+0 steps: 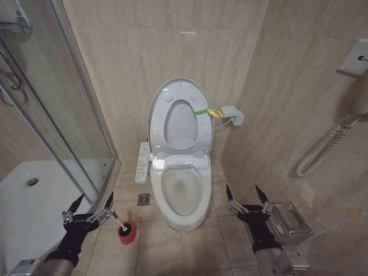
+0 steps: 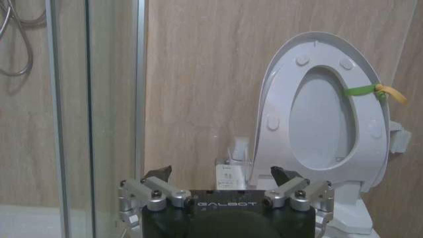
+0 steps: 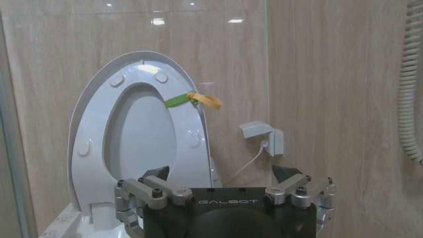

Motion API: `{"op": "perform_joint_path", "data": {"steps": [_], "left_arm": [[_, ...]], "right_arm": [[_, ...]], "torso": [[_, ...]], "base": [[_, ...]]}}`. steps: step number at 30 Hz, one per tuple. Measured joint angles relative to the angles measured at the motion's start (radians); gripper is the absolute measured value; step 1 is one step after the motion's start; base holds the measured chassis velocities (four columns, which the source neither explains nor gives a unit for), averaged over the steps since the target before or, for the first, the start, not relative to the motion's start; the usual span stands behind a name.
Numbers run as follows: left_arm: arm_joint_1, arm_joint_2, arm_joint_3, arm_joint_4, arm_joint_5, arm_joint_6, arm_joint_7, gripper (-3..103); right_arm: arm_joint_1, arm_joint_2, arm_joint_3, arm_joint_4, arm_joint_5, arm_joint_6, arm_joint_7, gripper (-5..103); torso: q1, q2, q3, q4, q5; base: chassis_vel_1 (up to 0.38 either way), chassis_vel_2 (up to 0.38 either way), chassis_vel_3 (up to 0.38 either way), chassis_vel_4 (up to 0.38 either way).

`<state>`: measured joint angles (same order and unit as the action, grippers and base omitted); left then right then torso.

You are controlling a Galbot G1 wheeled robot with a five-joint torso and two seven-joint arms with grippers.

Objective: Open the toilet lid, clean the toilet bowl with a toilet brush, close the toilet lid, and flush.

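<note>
Toilet lid [image 1: 178, 118] is up, standing nearly upright against the tiled back wall, w/ the ring seat [image 1: 181, 124] raised flat against it. A yellow-green strap [image 1: 208, 112] is looped on the seat's rim on the robot's right side, its loose yellow end hanging toward the small white wall box [image 1: 232, 114] & its cord. In the wrist views the lid [image 2: 317, 106] [image 3: 142, 134] shows the same way: underside facing the robot, round bumpers visible, strap [image 2: 377, 92] [image 3: 195, 99] at the edge.

Toilet bowl [image 1: 184, 192] is open below, on the floor between both arms; white button panel [image 1: 142, 162] sits along its left side, just beside the glass shower door [image 1: 69, 109].

Toilet brush [image 1: 119, 225]: only a short bit of white handle visible, standing in the small red holder cup [image 1: 127, 233] on the floor tiles, left of the bowl & near the floor drain [image 1: 143, 199].

Left gripper [image 1: 90, 205] hovers low at front left, just beside & slightly above the brush handle; fingers spread wide, nothing between them. Can't tell if the nearer fingertip touches the handle. Left wrist view shows the same gripper [image 2: 223, 173] w/ jaws wide apart, empty.

Right gripper [image 1: 248, 194] hangs low at front right of the bowl, near a shiny metal holder on the right wall; fingers wide apart, holding nothing. Same in its wrist view [image 3: 221, 173].
</note>
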<state>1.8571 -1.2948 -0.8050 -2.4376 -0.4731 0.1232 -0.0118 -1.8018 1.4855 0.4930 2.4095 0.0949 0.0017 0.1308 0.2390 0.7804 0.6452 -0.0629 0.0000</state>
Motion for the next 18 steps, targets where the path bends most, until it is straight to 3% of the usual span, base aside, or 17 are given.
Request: {"op": "perform_joint_path", "data": {"steps": [18], "left_arm": [[0.000,0.000,0.000,0.001,0.000,0.000,0.000,98]], "right_arm": [[0.000,0.000,0.000,0.000,0.000,0.000,0.000,100]], "torso": [[0.000,0.000,0.000,0.0000,0.0000]], "base": [[0.000,0.000,0.000,0.000]]}}
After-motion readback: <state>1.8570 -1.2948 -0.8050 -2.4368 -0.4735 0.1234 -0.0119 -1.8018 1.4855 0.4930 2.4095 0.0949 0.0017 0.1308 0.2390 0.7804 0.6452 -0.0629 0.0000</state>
